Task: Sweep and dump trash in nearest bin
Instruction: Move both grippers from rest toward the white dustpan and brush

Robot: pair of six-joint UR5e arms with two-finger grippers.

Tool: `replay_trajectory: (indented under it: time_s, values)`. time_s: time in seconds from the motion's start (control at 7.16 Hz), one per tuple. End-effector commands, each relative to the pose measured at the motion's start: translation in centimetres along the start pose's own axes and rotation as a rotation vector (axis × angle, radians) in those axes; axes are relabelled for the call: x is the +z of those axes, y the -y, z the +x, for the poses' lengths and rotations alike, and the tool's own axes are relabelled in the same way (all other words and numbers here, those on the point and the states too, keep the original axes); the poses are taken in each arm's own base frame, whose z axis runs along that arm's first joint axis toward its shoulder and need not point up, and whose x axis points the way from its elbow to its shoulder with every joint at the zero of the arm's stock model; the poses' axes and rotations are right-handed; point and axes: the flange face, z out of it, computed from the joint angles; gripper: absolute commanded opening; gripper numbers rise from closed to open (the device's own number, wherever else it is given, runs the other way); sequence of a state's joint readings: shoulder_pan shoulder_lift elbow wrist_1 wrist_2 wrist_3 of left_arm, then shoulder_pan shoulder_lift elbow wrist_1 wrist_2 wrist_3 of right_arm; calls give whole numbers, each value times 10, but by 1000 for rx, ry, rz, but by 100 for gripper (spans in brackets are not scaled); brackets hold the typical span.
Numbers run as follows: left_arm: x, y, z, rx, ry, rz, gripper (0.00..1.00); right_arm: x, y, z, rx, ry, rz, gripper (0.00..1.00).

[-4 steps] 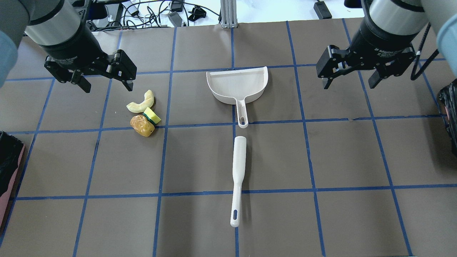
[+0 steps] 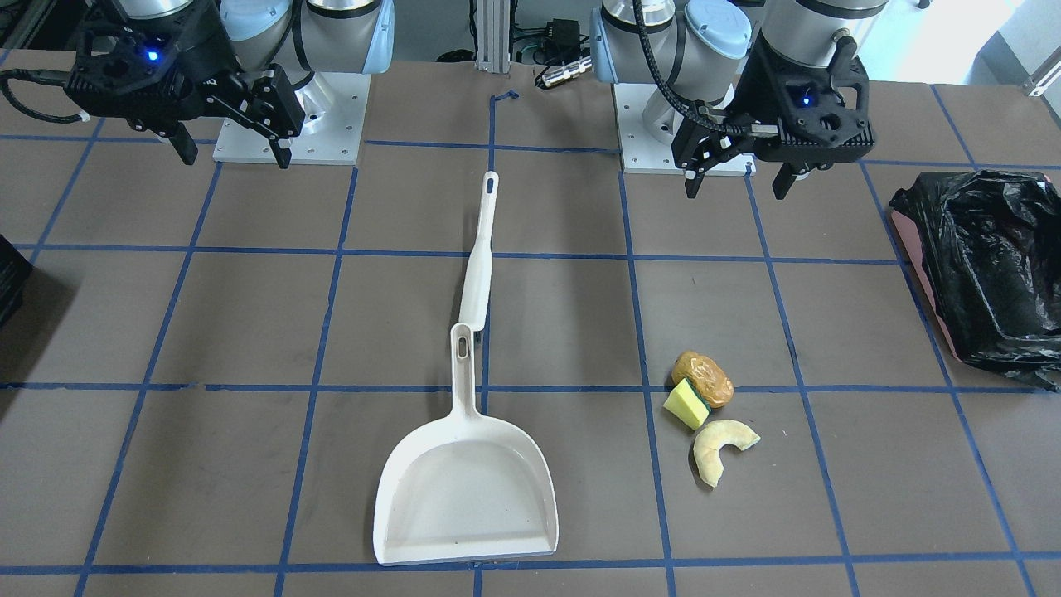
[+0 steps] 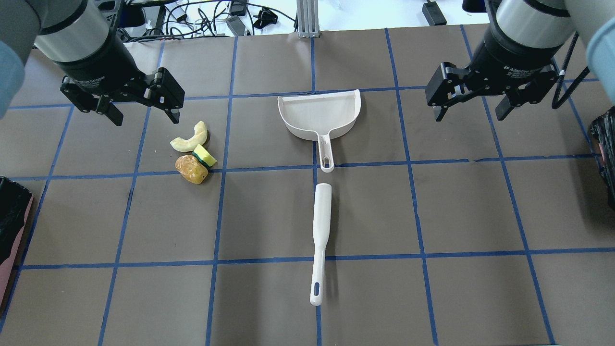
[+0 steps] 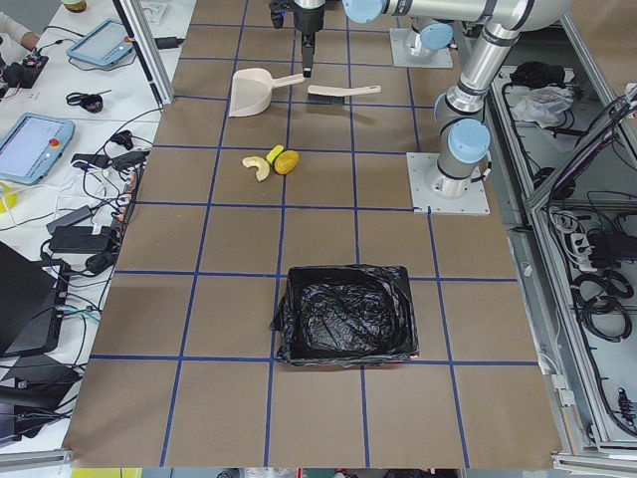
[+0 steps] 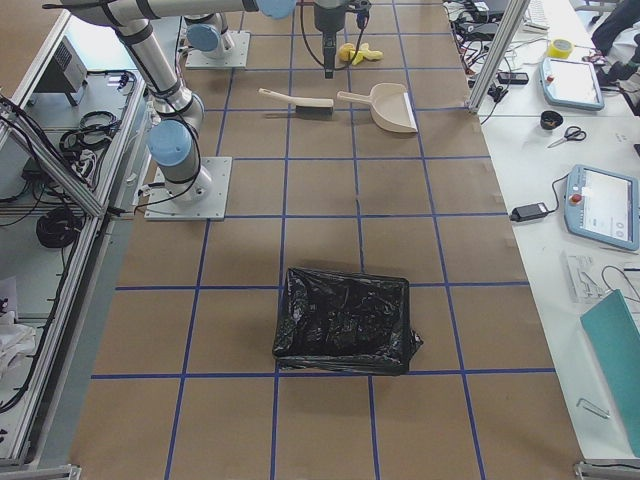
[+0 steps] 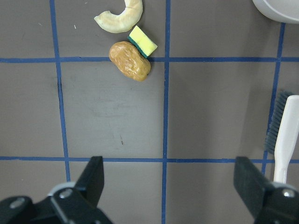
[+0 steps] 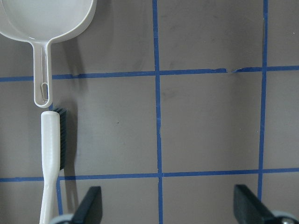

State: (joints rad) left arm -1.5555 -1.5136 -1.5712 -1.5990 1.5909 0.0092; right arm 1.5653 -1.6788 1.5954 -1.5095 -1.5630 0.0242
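Observation:
The trash lies in a tight cluster: a brown-orange bread lump (image 3: pixel 192 169), a yellow-and-green sponge block (image 3: pixel 205 155) and a pale crescent (image 3: pixel 190 138). It also shows in the left wrist view: lump (image 6: pixel 130 60), sponge (image 6: pixel 143 41), crescent (image 6: pixel 119 18). My left gripper (image 3: pixel 144 115) is open and empty, hovering on the near side of the cluster. My right gripper (image 3: pixel 469 114) is open and empty over bare table at the far right. The pink bin with its black bag (image 3: pixel 9 226) sits at the left table edge, seen better in the front view (image 2: pixel 986 265).
A white dustpan (image 3: pixel 321 113) lies mid-table with its handle toward me. A white brush (image 3: pixel 321 226) lies in line in front of it, nearer me. A second black-bagged container (image 3: pixel 606 154) shows at the right edge. Cables and boxes lie beyond the far edge.
Almost nothing: the right gripper has shifted very slightly. The trash, dustpan and brush lie where they were.

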Motion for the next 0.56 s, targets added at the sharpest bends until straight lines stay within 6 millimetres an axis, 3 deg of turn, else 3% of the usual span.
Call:
replay_trajectory:
  time_s: [0.0,0.42]
  values:
    - [2,2,-4,-11,2,-3,100,20,-12,-18,-24,23,-48,100]
    - [12,31,-25,-11,-4,44,100,86,-81,-129,8,-9,-176,100]
